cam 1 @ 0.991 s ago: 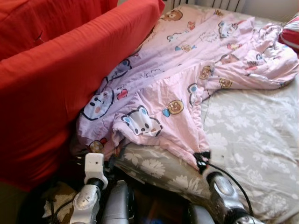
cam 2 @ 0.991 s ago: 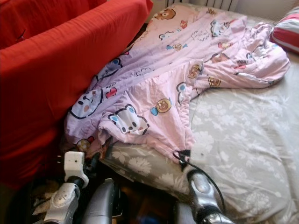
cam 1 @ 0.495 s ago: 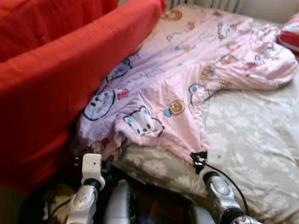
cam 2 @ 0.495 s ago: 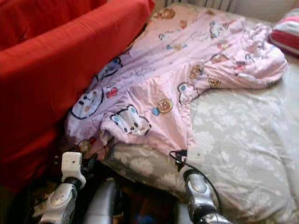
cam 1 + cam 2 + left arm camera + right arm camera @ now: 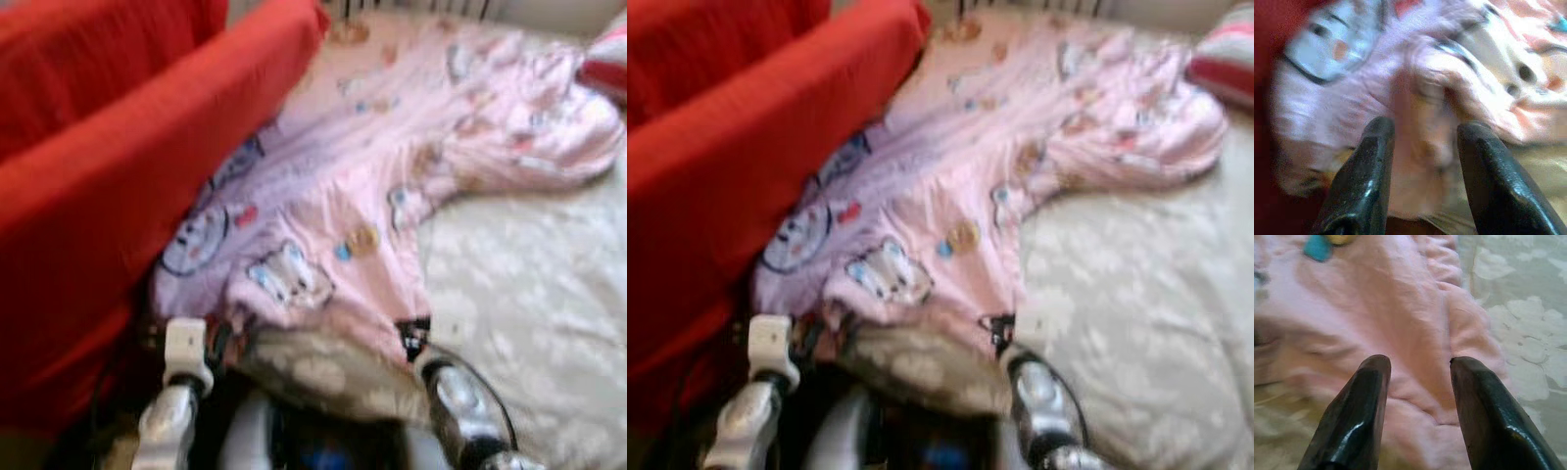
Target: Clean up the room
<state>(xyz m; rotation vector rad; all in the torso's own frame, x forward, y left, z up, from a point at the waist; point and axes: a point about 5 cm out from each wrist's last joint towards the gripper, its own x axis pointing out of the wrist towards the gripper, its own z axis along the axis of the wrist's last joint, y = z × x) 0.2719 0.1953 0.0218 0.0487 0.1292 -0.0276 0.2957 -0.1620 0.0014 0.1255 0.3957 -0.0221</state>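
Head views blurred. Pink cartoon-print blanket lies crumpled across the bed, running from the far end down to the near corner, its left side pressed against a red-covered sofa. Bare mattress under a grey floral sheet takes up the right half. A red-and-white striped pillow sits at the far right corner, just beside the blanket's bunched far end.

Right gripper: fingers parted, lying over the blanket's near hem, pink cloth between and beneath them; the hem edge and the floral sheet sit just beside the one finger. Whether the pads actually touch the cloth is hard to tell from the wrist view. In the head view the right gripper's black tip sits at the blanket's lowest point, where it meets the sheet.

Left gripper: fingers spread, a fold of blanket in the gap, nothing clamped. The cartoon face print lies beyond the tips. The left arm stands at the bed's near left corner, beside the sofa, its wrist at the blanket's lower left edge.
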